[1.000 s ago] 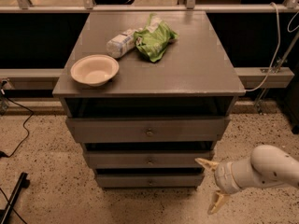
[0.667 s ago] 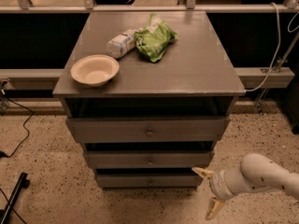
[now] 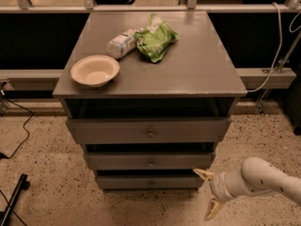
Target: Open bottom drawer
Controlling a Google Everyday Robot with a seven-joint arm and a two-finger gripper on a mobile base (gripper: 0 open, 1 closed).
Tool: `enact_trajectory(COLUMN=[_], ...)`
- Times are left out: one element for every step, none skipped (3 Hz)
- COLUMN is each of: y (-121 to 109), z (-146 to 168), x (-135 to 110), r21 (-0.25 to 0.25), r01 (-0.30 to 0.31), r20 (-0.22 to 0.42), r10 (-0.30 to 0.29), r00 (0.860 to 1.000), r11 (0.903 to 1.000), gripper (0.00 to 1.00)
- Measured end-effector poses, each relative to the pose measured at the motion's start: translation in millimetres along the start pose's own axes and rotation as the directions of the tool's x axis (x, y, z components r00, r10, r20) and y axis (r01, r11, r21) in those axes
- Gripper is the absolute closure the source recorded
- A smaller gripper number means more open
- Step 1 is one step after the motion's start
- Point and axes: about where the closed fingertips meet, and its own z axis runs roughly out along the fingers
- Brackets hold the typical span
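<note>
The grey cabinet (image 3: 155,69) has three drawers. The bottom drawer (image 3: 127,181) is the lowest and narrowest front, shut, with a small round knob (image 3: 151,183) at its centre. My gripper (image 3: 208,194) is low at the right, just off the bottom drawer's right end, near the floor. Its two yellowish fingers (image 3: 203,173) are spread wide apart and hold nothing. The white arm (image 3: 256,178) comes in from the right edge.
On the cabinet top lie a white bowl (image 3: 95,70), a white packet (image 3: 123,43) and a green bag (image 3: 156,36). The middle drawer (image 3: 117,161) and top drawer (image 3: 113,131) are shut. Cables (image 3: 14,126) and a black stand foot (image 3: 14,199) lie on the floor at left.
My gripper and arm have moved down and a little to the left, closer to the bottom drawer's right end. The drawers have not moved.
</note>
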Motion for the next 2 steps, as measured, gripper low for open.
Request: enact_trajectory(y=[-4.9,-6.4], z=[42.9,75.9], x=[34.0,60.6], r21=[0.066,0.112], r01=[-0.032,-0.052], r20=[0.021,0.039], r10=[0.031,0.048], r00=[0.999,0.998], r11=[0.9973,0.9924], gripper=[0.0,0.0])
